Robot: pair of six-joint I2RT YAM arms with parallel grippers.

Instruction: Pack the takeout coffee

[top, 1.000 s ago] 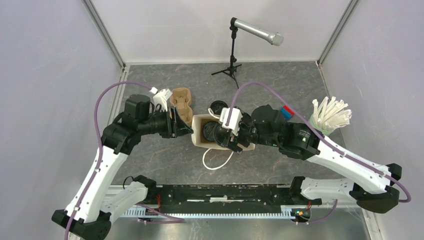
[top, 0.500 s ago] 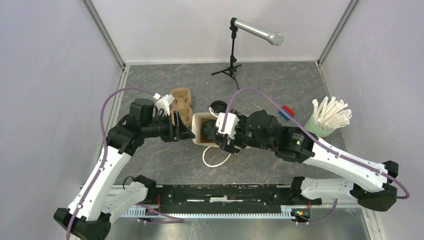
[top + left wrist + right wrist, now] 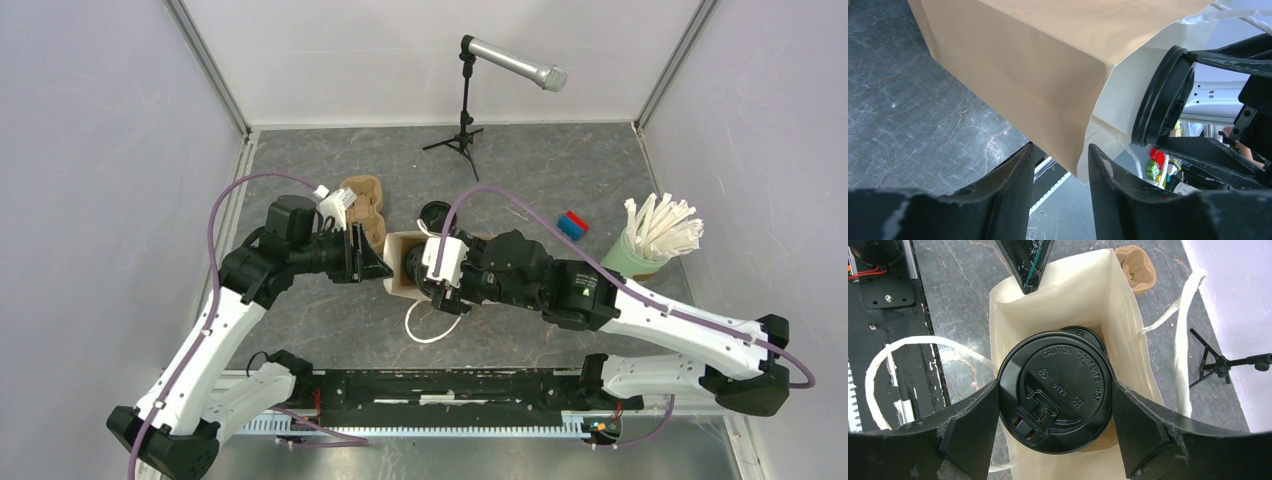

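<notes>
Right wrist view: the coffee cup [image 3: 1055, 390], lid toward the wrist, is clamped by the right gripper [image 3: 1055, 405] at the mouth of the paper bag [image 3: 1130, 335], above a second cup [image 3: 1090, 336], its rim straddled by the parted left gripper [image 3: 1060, 155].

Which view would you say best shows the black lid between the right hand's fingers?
Right wrist: the lid faces the camera, lettering legible. Left wrist shows only its rim; top external mostly hides it.
</notes>
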